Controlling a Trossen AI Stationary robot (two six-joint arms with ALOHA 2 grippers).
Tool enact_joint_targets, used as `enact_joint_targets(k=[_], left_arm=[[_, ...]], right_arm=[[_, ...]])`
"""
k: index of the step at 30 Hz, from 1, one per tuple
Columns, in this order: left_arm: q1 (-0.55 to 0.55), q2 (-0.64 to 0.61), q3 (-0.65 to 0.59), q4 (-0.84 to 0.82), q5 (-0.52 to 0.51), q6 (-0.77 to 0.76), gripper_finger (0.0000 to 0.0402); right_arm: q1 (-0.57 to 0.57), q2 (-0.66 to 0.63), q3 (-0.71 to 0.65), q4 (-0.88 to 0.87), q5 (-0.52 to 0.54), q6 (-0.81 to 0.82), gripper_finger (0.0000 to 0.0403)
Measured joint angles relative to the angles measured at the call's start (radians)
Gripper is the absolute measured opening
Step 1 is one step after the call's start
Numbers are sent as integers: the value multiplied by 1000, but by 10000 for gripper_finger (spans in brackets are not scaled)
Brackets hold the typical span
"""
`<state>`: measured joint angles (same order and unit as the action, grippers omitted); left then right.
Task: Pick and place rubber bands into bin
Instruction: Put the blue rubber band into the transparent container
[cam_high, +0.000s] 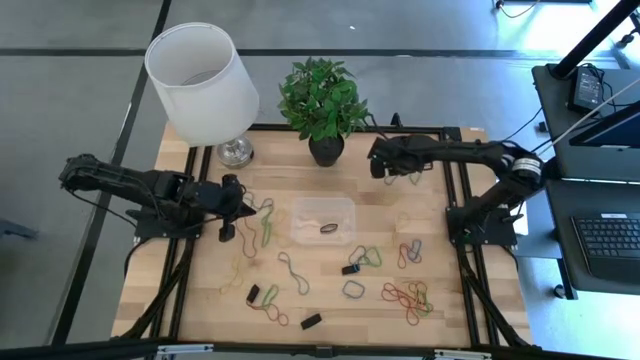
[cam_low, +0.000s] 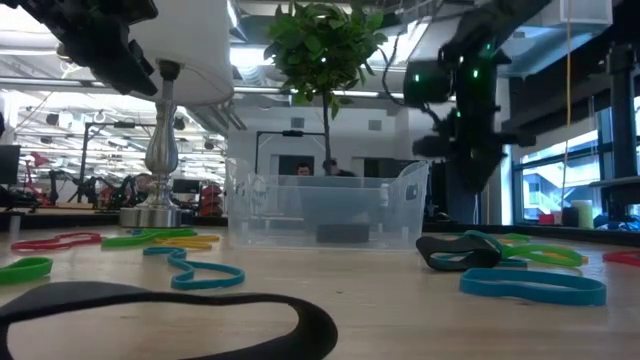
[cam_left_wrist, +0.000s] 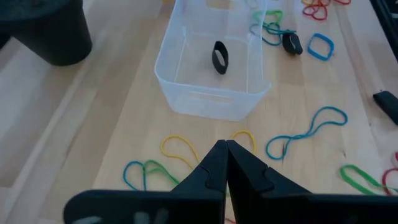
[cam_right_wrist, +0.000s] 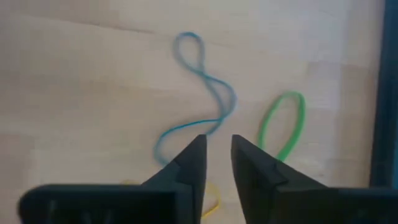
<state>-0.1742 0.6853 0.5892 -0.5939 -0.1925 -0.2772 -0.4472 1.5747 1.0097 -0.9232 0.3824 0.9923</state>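
On the pale wooden table (cam_high: 440, 310), a small clear plastic rectangular bin (cam_high: 322, 221) is seen at the centre, one black rubber band (cam_left_wrist: 220, 57) inside; coloured rubber bands (cam_high: 408, 297) lie scattered around it. The right gripper (cam_right_wrist: 217, 163), fingers parted and empty, is poised over a thin blue band (cam_right_wrist: 200, 93) near the plant pot (cam_high: 326, 150). A pick appears under way; descent and closure are called for. The left gripper (cam_left_wrist: 226, 163) is held closed, empty, beside the bin.

Even, bright overhead light on the table (cam_high: 300, 300); shadows soft and short. Low view: nearest black band (cam_low: 170, 320) blurred, far windows (cam_low: 560, 170) glaring white-blue. Right wrist view soft, washed pale. Left wrist view sharper, fingers (cam_left_wrist: 242, 174) dark.
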Motion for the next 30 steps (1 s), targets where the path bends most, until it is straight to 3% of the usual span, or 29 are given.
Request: enact_joint_targets(k=[13,23,30], left_arm=[[0,0,0,0,-76,-87,3],[0,0,0,0,-80,-112,2],[0,0,0,0,-79,-156,3]], right_arm=[[-175,18,-176,299,-100,-166,169],[-201,56,-213,401,-104,-210,170],[-159,138,-204,399,-69,-209,143]])
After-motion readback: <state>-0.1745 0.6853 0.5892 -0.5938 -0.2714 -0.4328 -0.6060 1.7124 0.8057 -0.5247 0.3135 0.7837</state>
